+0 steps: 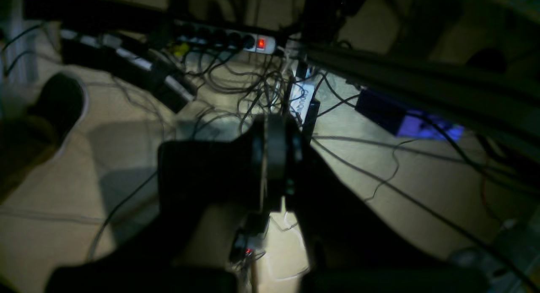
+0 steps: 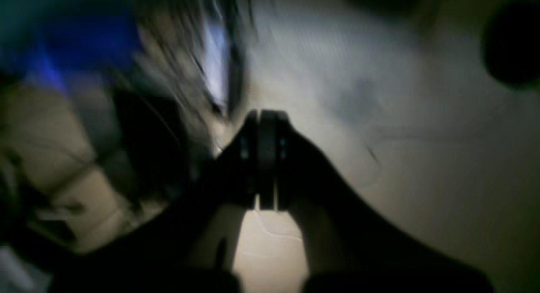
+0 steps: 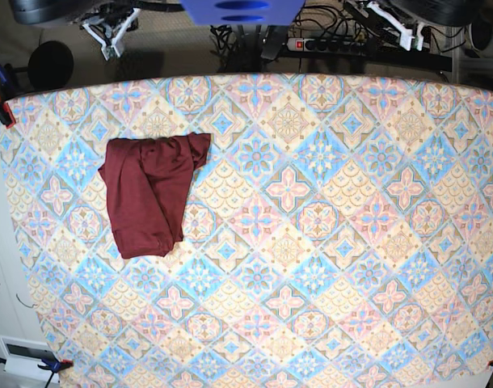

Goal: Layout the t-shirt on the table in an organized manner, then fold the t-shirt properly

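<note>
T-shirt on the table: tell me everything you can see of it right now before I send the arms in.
The t-shirt is plain dark maroon, thin soft jersey by its look, with no print. It lies in a compact, roughly folded bundle, taller than wide, with wrinkles, a fabric corner sticking out at its upper right and a rounded lower edge. It rests flat on the table, on the base view's left side towards the far edge. Only the patterned cloth touches it; no pincer is near.

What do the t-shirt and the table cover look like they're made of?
The t-shirt looks like thin, soft matte knit fabric: it lies limp, with folds and rumpled edges. The table cover is probably printed cloth or vinyl, flat with a repeating diamond pattern; which one is unclear.
</note>
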Robot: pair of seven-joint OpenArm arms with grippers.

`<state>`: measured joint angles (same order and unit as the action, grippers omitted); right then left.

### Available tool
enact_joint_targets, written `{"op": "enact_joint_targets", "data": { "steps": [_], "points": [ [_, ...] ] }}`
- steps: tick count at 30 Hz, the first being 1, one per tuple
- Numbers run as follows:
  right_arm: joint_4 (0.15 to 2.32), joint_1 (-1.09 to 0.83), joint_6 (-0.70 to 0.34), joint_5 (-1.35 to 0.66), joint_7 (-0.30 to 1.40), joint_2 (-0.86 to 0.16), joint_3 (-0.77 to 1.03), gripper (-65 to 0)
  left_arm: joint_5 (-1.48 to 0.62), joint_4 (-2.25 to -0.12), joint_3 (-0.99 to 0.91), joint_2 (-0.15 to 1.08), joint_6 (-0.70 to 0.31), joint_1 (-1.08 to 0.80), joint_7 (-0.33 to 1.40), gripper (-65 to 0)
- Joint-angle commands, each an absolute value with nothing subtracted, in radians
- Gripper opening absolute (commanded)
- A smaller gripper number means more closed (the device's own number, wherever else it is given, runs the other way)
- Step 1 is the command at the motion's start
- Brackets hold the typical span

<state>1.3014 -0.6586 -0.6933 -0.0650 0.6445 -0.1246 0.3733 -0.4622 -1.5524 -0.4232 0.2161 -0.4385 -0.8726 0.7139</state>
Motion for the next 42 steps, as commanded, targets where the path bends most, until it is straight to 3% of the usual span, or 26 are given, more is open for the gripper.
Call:
{"op": "enact_joint_targets", "data": {
  "steps": [1, 15, 25, 33, 42],
  "points": [
    [1.248, -0.687, -0.698, -0.039, 0.668, -0.13, 0.383, -65.0, -0.447, -1.524, -0.417, 0.225, -0.44, -0.871, 0.702, -65.0],
    [0.604, -0.418, -0.698, -0.036, 0.355, -0.136, 0.375, -65.0, -0.338, -0.986, -0.186, 0.225, -0.44, -0.562, 0.489, -65.0],
    [0.331, -0.292, -0.698, 0.114, 0.151, -0.151, 0.38, -65.0, -0.331, -0.453, 0.07, 0.225, -0.438, -0.331, 0.107, -65.0],
    [0.294, -0.254, -0.698, 0.116, 0.148, -0.151, 0.377, -65.0, -0.331, -0.4, 0.156, 0.186, -0.438, -0.286, 0.01, -65.0],
    [0.209, -0.159, -0.486, 0.116, 0.191, -0.154, 0.377, -65.0, -0.328, -0.397, 0.157, 0.153, -0.438, -0.259, -0.042, -65.0]
  ]
}}
